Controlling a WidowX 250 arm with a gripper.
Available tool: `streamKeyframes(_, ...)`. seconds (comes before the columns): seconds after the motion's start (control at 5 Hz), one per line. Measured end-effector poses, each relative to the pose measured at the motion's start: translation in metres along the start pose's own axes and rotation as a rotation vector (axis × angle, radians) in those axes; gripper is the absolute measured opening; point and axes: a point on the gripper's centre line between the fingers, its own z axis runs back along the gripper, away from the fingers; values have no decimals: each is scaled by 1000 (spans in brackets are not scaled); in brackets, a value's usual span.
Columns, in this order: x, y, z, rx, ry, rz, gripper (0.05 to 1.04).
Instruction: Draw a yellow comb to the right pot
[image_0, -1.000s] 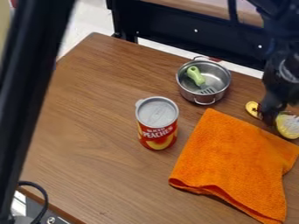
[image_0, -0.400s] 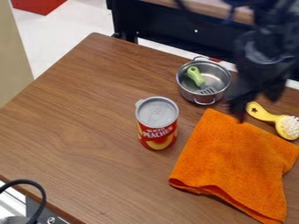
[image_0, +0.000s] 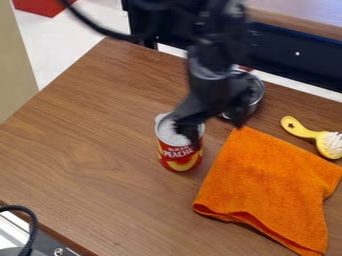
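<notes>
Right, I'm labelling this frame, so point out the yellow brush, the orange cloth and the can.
Yellow brush (image_0: 304, 132): camera view, on its handle.
Orange cloth (image_0: 270, 182): camera view, on its middle.
Can (image_0: 179, 163): camera view, on its label.

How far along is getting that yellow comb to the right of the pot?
The yellow comb already lies right of the pot, near the orange cloth. The fingers, spread near the can, look empty. Probably only clearing the arm remains.

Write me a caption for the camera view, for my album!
Black gripper partly hides a red can and a metal pot, while a yellow brush lies beside an orange cloth.
</notes>
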Motion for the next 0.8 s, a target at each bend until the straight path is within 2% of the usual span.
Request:
streamKeyframes(0.2, 16, 29, -2, 66, -16, -27, 1000)
streamKeyframes(0.4, 35, 43, 2, 69, -26, -142, 1000)
streamKeyframes(0.6, 62, 48, 7, 45, -77, -131, 1000)
streamKeyframes(0.8, 94, 35, 10, 44, -156, -110, 1000)
